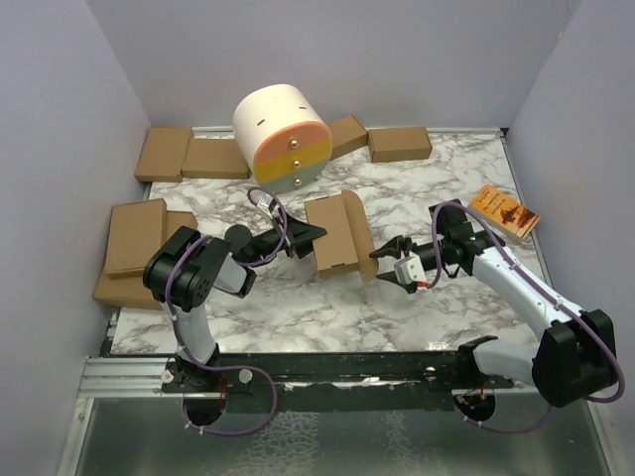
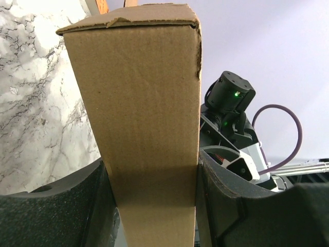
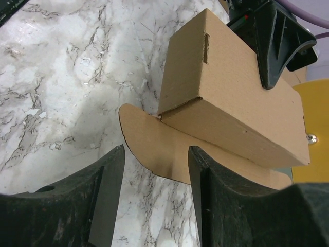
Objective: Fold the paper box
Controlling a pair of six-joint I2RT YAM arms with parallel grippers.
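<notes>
The paper box (image 1: 337, 238) is held above the middle of the marble surface, partly formed: a closed rectangular body with one long side open and loose flaps. The left tool (image 1: 310, 236) is clamped on the box's left end and holds it tilted, well clear of the surface. The right tool (image 1: 385, 260) sits just beside the box's right end. Its jaws stand apart, and I can make out no contact with the cardboard.

In the right wrist view a rounded flap (image 3: 154, 154) lies flat just ahead of those jaws. The step is probably to tuck it in. To do that well, the left tool should hold firm while the right tool takes the flap close to its crease. It should swing the flap along the scored line, not drag the box sideways, and steer it toward the narrow slot (image 3: 206, 47) in the wall above.

The box bears no print. The orange booklet (image 1: 504, 211) at the right shows dark marks too small to read.
</notes>
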